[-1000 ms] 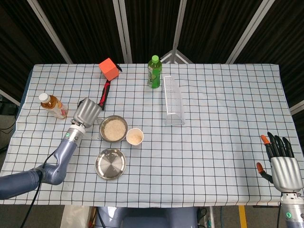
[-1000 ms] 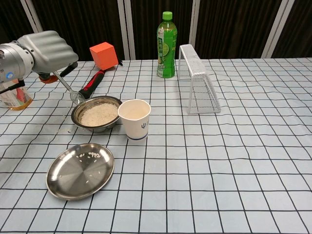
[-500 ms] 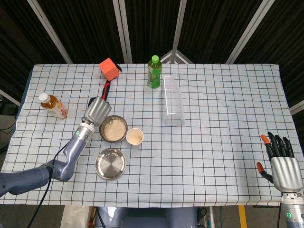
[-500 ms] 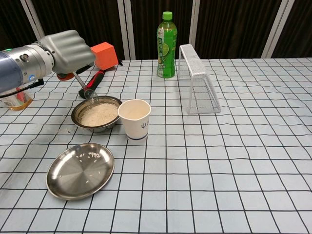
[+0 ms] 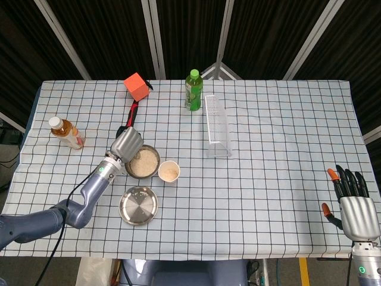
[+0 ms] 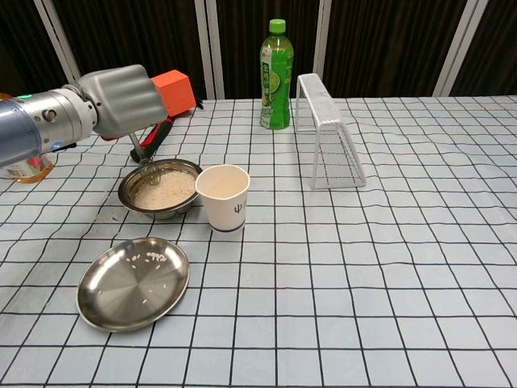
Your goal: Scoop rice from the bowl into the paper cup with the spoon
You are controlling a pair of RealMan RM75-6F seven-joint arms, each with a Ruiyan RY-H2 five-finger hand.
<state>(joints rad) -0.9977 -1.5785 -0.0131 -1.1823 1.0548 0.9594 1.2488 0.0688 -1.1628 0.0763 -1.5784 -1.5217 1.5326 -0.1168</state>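
A steel bowl of rice (image 5: 143, 162) (image 6: 161, 187) sits left of centre, with the white paper cup (image 5: 169, 171) (image 6: 223, 196) right beside it; some rice shows inside the cup in the head view. My left hand (image 5: 125, 145) (image 6: 123, 101) grips a metal spoon (image 6: 145, 162) above the bowl's far-left rim. The spoon's tip dips into the rice in the chest view. My right hand (image 5: 356, 205) hangs open over the table's front right corner, holding nothing.
A steel plate (image 5: 138, 205) (image 6: 132, 282) with a few stray grains lies in front of the bowl. Behind stand an orange cube (image 5: 136, 87), a red-handled tool (image 5: 130, 116), a green bottle (image 6: 275, 75), a wire rack (image 6: 326, 132) and an amber bottle (image 5: 66, 133).
My left hand has moved right and toward the bowl, carrying the spoon from outside the rim down into the rice. The right hand has stayed still.
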